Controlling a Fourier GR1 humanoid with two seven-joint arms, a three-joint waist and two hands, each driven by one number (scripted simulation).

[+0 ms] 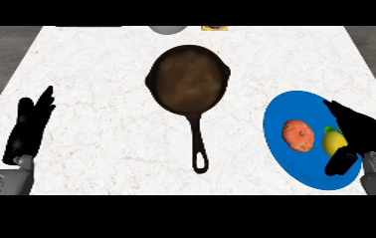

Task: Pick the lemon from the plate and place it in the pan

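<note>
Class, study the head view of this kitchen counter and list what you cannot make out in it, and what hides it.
- Lemon, head view: its right side is covered by the right hand, so contact is unclear.
- Blue plate: its right rim is hidden by that hand.
- Grey round object and small item at the counter's far edge: cut off, unidentifiable.
- Green bit beside the lemon: too small.

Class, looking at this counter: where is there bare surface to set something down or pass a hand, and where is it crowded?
Bare counter lies between the left hand and the pan, and between the pan's handle and the blue plate. The pan itself is empty. The plate is crowded: the tomato, the lemon and the right hand over it.
</note>
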